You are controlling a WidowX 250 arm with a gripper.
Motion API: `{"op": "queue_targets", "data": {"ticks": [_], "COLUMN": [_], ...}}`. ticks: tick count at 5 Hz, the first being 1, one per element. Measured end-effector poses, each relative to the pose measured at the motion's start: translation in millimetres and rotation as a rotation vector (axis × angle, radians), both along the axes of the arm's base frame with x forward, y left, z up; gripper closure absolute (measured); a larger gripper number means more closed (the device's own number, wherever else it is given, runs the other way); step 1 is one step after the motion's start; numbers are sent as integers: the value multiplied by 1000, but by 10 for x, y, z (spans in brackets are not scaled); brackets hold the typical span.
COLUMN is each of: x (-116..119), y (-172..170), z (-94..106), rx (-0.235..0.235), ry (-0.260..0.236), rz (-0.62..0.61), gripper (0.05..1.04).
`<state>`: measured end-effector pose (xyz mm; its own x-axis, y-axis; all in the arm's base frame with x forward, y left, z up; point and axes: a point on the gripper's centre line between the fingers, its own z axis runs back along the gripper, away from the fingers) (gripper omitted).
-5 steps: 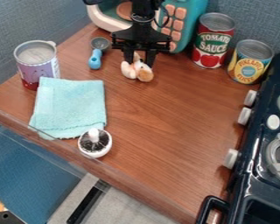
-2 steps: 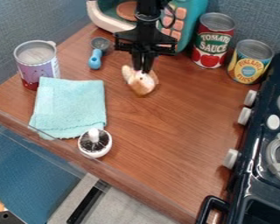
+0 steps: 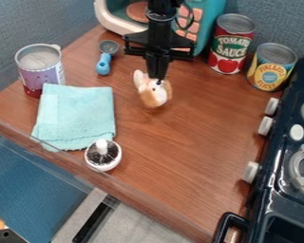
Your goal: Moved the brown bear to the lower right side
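Wooden counter (image 3: 180,137), jaws clamped on bear (image 3: 155,97), long axis steep, pale tip pointing up-left

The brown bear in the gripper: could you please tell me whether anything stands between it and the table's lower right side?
Nothing visible stands between the brown bear, held in the gripper, and the table's lower right side. The round brush lies left of that path, the stove right.

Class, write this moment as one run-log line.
gripper: holding plush toy | toy position: upper middle, right of cloth | lower-right placement: not yet done
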<state>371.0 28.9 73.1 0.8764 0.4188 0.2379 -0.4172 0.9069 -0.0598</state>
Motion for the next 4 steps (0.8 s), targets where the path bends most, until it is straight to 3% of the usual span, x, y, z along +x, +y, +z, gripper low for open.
{"op": "queue_targets", "data": {"ticks": [2,4], "x": [-314,-983], "y": [-259,-965], "z": [244,262], "rx": [-32,-77], "ry": [-38,-46], "rz": [-44,-243], "gripper": [1032,1033]}}
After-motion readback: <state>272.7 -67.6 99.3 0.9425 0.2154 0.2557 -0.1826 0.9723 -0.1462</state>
